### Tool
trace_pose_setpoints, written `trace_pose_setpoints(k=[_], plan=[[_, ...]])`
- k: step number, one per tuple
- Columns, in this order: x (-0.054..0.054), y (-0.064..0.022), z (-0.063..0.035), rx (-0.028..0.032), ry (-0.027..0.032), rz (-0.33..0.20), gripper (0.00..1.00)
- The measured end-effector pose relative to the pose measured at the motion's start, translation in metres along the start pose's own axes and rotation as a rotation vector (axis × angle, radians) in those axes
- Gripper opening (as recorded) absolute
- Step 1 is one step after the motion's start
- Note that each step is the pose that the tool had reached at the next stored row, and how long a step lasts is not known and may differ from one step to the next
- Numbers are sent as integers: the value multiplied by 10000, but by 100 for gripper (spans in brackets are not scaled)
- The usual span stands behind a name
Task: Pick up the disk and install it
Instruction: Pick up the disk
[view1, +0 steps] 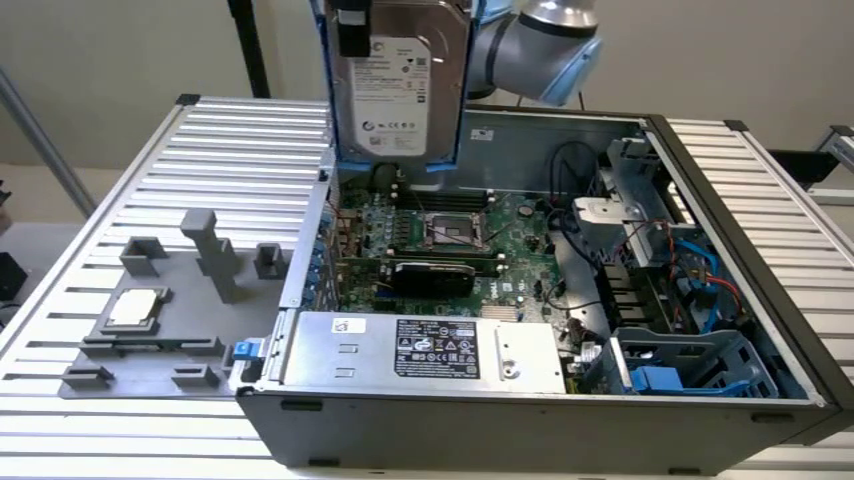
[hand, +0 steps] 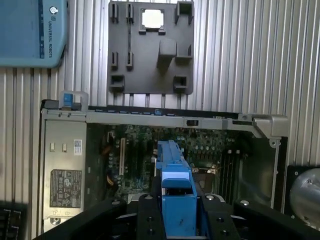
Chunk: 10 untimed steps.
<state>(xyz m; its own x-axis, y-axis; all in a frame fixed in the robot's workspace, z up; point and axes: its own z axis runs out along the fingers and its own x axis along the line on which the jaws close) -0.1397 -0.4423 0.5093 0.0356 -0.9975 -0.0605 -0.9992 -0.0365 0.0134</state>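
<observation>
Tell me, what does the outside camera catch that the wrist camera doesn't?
Exterior view: the disk's white labelled face, hanging upright above the open computer case, and the blue drive cage. Wrist view: the gripper clamping the disk's blue carrier edge-on. Both: the motherboard, power supply and CPU chip on its grey tray.

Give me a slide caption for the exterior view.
The disk hangs upright over the open computer case, label facing the camera, robot arm behind it.
</observation>
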Motion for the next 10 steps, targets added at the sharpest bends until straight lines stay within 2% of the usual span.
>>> trace_pose_setpoints(k=[10], plan=[[152, -450, -10, -2, 1, 1, 0]])
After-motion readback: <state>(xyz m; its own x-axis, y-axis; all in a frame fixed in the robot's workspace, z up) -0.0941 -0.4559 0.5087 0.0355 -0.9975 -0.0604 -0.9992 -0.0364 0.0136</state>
